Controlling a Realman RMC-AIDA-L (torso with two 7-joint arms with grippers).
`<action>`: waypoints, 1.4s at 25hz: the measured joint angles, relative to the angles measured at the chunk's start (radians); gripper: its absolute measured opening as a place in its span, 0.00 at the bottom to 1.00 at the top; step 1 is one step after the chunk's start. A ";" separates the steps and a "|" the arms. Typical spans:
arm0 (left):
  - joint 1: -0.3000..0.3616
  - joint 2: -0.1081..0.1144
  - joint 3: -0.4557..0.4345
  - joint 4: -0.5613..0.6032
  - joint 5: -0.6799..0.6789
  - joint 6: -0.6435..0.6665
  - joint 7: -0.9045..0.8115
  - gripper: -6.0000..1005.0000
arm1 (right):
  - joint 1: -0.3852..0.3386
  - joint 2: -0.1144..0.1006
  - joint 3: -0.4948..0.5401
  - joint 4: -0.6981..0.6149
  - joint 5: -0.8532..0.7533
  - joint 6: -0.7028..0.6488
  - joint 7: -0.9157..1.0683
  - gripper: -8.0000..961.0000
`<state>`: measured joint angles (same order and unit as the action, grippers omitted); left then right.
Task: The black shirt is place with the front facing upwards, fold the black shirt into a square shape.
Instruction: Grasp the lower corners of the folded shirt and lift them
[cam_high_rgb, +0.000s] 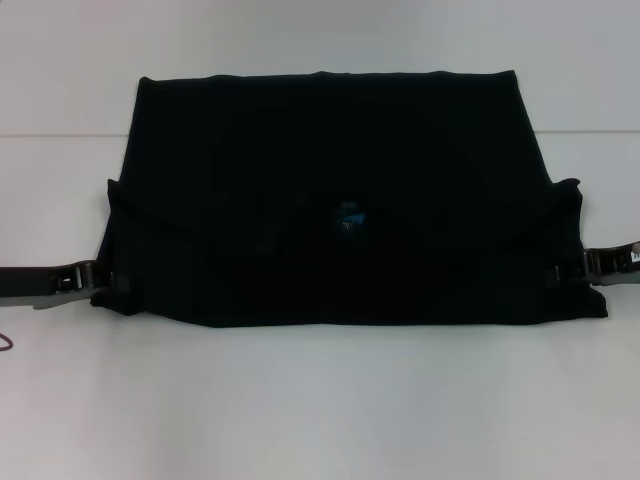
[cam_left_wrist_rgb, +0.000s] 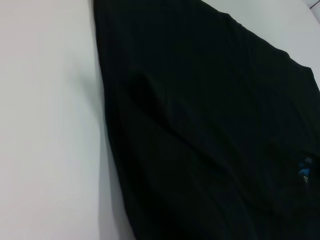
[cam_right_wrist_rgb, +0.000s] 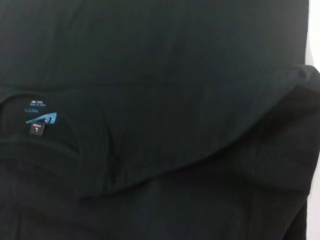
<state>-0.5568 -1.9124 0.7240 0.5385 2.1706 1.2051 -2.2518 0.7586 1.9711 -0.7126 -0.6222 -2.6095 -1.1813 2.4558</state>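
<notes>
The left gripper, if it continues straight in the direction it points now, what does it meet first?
Probably the black shirt: the left gripper points inward at the shirt's near left corner, seemingly already touching cloth, though depth is unclear.

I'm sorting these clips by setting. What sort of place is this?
Probably a lab or test bench, not a home: a bare white table, one black shirt spread on it, and the left claw and right claw at the shirt's two sides.
</notes>
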 joint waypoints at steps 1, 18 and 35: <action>0.000 0.000 0.000 0.000 0.000 0.001 0.000 0.05 | 0.000 0.000 0.000 0.000 0.000 0.001 0.000 0.57; 0.011 0.011 -0.043 0.016 -0.005 0.135 0.015 0.05 | -0.008 -0.030 0.016 -0.017 0.004 -0.102 -0.026 0.07; 0.097 0.041 -0.051 0.021 0.136 0.712 0.073 0.04 | -0.227 -0.068 0.020 -0.087 -0.001 -0.568 -0.246 0.08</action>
<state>-0.4594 -1.8716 0.6731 0.5595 2.3063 1.9167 -2.1785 0.5312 1.9034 -0.6922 -0.7097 -2.6103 -1.7489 2.2100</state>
